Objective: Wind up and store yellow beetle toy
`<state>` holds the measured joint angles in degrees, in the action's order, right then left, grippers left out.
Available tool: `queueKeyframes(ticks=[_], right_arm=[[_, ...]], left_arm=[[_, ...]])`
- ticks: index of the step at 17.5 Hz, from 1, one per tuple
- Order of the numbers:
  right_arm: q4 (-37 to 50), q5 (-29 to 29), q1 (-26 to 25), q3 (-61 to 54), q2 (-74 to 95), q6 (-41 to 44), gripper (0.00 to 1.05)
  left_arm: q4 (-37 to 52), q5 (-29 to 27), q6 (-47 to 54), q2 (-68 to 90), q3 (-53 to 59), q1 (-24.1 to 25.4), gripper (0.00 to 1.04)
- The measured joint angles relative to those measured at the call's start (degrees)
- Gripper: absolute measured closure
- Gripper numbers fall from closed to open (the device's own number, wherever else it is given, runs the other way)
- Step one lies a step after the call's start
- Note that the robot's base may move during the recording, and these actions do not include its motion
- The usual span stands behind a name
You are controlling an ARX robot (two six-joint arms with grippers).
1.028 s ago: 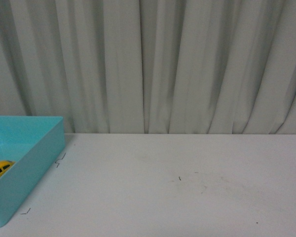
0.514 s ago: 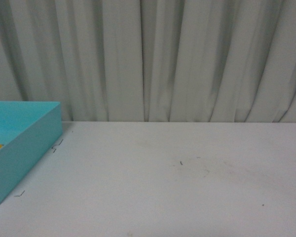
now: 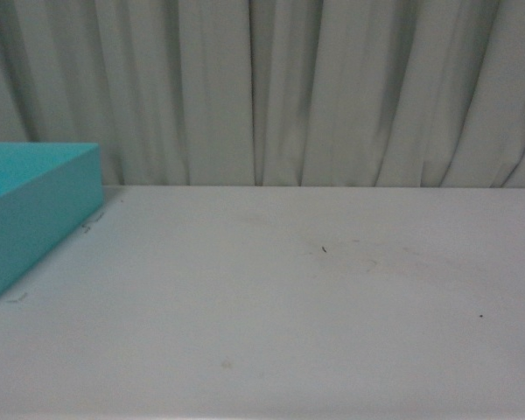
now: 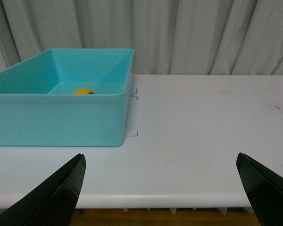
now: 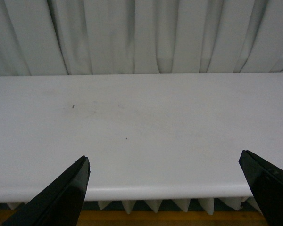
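The yellow beetle toy [image 4: 83, 92] lies inside the turquoise bin [image 4: 61, 115]; only its rounded top shows over the bin's near wall in the left wrist view. In the front view the toy is hidden behind the bin's wall [image 3: 35, 219]. My left gripper [image 4: 160, 162] hangs open over the table's near edge, well short of the bin, with nothing between its black fingers [image 4: 56, 193]. My right gripper [image 5: 164, 162] is also open and empty, over the table's near edge further right. Neither arm shows in the front view.
The white table [image 3: 315, 306] stretches to the right of the bin, with small dark specks [image 3: 324, 249] and corner marks [image 4: 135, 94] beside the bin. Grey curtains [image 3: 271, 87] hang behind the table. The table's front edge [image 5: 141, 192] lies just beneath both grippers.
The front view has shifted: the bin slid up and left in the picture and the toy inside it dropped out of sight behind its wall. More of the near tabletop shows.
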<state>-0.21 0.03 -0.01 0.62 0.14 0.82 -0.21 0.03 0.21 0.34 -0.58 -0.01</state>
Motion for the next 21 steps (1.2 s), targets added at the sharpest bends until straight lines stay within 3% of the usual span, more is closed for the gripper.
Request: queueKeyframes(ticks=[21], right_arm=[[-0.07,0.0,0.0,0.0,0.04,-0.22,0.07]], left_arm=[[-0.07,-0.07,-0.09,0.0,0.0,0.0,0.07]])
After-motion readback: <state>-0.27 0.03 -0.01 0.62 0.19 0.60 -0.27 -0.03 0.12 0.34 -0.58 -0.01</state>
